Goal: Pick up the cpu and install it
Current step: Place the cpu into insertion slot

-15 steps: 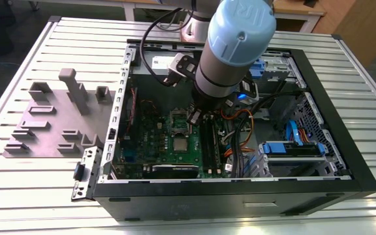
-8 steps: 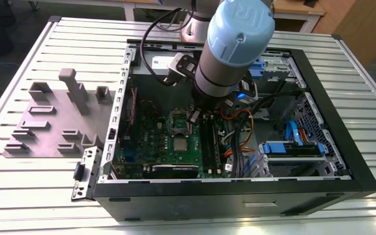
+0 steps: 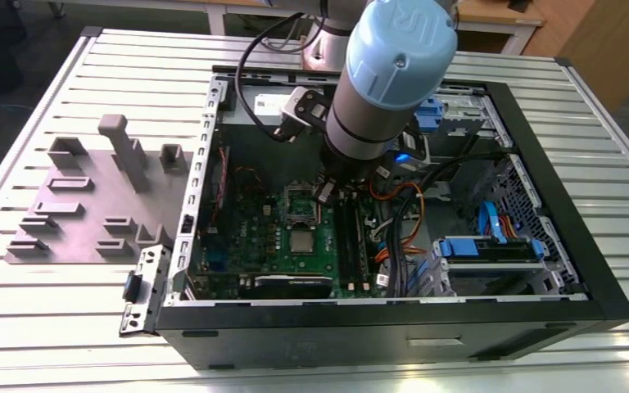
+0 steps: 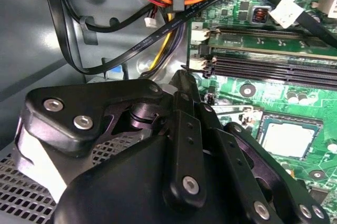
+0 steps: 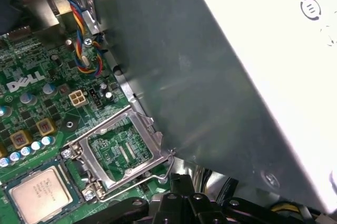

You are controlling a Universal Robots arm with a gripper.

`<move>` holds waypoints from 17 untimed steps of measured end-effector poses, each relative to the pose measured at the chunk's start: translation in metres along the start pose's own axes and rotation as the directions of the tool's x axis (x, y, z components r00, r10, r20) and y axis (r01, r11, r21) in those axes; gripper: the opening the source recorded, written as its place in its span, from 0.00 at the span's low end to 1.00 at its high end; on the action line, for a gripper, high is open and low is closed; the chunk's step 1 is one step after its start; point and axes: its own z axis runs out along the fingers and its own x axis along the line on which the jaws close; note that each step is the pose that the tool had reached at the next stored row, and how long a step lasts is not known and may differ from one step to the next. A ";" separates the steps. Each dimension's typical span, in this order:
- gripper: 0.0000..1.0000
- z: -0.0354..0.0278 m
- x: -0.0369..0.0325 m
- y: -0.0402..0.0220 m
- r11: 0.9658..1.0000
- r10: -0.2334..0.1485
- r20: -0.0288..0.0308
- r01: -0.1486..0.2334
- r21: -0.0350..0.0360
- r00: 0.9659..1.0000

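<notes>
gripper (image 3: pixel 332 191) hangs inside the open computer case (image 3: pixel 579 270) in the exterior view, above the motherboard (image 3: pixel 262 239); case and grey tray (image 3: pixel 85 221) share the slatted bench (image 3: pixel 52 327). second wrist view: jaws pinched together (nothing held), cpu (image 4: pixel 287 140) seated in its socket. first wrist view: socket frame (image 5: pixel 121 153) hinged open beside the cpu.

In the upper middle of the exterior view, the arm (image 3: pixel 364 123) is a grey tube with a pale blue cap (image 3: pixel 402 49) and a looping black cable (image 3: pixel 240 70). The gripper (image 4: pixel 183 84) in the second wrist view is black, studded with silver screws (image 4: pixel 190 184).
</notes>
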 end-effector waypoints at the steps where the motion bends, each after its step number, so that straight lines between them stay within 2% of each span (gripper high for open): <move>1: 0.11 0.0004 -0.0002 0.0001 1.000 -0.001 0.000 0.001 0.000 1.000; 5: 0.11 0.0019 -0.0002 0.0001 1.000 -0.006 0.001 0.006 -0.003 1.000; 11: 0.11 0.0045 0.0003 -0.0003 1.000 -0.010 0.008 0.010 -0.008 1.000; 17: 0.11 0.0054 0.0011 0.0005 1.000 -0.012 0.009 0.012 -0.009 1.000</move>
